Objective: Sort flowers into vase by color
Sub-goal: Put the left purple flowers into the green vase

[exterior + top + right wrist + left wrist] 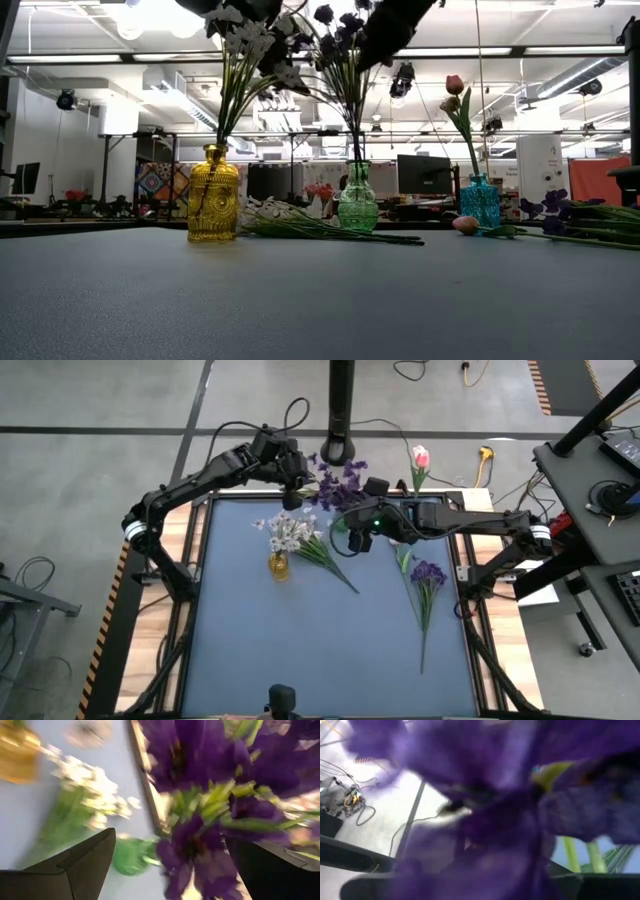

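Right tool [170, 865] gapes wide around purple flowers [200, 840], seemingly without gripping them.

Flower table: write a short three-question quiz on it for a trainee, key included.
1. True or false: the purple flowers stand in the green vase.
2. Which colour of flower lies loose on the mat on the right arm's side? A) white B) purple C) yellow
3. Fill in: a pink tulip stands in the ____ vase.

Key: 1 true. 2 B, a purple bunch lies there beside a pink tulip. 3 blue.
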Controlling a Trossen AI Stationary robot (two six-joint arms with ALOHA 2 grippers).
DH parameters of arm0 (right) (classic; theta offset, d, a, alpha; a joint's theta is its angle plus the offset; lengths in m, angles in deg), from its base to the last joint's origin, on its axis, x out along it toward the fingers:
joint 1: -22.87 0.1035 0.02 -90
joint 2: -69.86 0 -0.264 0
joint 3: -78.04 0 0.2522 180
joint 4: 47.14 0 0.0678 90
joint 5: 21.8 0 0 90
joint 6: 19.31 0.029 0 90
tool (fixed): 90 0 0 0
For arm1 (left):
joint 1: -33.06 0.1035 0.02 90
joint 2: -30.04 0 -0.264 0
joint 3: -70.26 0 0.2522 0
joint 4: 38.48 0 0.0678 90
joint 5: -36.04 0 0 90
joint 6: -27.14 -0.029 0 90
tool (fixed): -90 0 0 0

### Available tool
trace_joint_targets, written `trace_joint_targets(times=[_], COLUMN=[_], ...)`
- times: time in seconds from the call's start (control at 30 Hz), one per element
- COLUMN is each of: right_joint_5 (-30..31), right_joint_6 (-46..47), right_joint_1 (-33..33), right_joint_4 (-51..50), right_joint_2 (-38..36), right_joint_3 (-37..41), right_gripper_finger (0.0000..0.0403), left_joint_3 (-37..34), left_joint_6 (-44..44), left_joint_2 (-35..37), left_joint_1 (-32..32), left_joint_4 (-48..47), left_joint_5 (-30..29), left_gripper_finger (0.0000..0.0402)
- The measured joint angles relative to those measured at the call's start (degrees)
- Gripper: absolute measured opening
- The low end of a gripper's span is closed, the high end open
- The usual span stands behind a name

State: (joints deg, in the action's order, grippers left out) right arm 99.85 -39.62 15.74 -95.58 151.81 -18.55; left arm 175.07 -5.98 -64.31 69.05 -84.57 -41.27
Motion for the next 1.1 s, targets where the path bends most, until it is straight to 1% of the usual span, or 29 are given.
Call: trace_joint_targets(times=[0.07, 0.2, 0.27, 0.4, 0.57, 0.73, 0.93, 1.1], right_joint_5=[-3.23, -3.96, -5.63, -6.57, -9.47, -12.46, -12.15, -12.17], right_joint_6=[2.35, 4.67, 5.05, 5.8, 5.85, 6.76, 7.13, 2.46], right_joint_1=[-0.59, -2.12, -2.38, -2.16, -2.36, -2.36, -2.24, -2.25], right_joint_4=[-0.05, -0.93, -0.12, 2.8, 8.26, 11.49, 11.54, 13.14], right_joint_2=[-0.19, 0.51, 0.68, -0.23, -1.66, -2.96, -3.53, -3.75], right_joint_3=[0.0, 2.18, 3.87, 4.86, 5.83, 7.6, 8.11, 8.11], right_gripper_finger=[0.037, 0.037, 0.037, 0.037, 0.037, 0.037, 0.037, 0.037], left_joint_3=[0.0, -0.01, -0.02, -0.02, -0.02, -0.02, -0.02, -0.02], left_joint_6=[-0.02, -0.5, -0.86, -0.9, -1.43, -1.89, -2.09, -2.84], left_joint_2=[-0.85, -2.63, -3.09, -3.27, -3.27, -3.27, -3.27, -3.25], left_joint_1=[0.0, 0.0, -0.02, -0.01, -0.02, -0.02, 0.0, 0.0], left_joint_4=[0.0, -0.07, -0.05, -0.04, -0.1, -0.24, -0.5, -0.84], left_joint_5=[-0.02, -0.46, -1.63, -3.68, -3.76, -3.76, -3.78, -3.81], left_gripper_finger=[0.0042, 0.0042, 0.0042, 0.0042, 0.0042, 0.0042, 0.0042, 0.0042])
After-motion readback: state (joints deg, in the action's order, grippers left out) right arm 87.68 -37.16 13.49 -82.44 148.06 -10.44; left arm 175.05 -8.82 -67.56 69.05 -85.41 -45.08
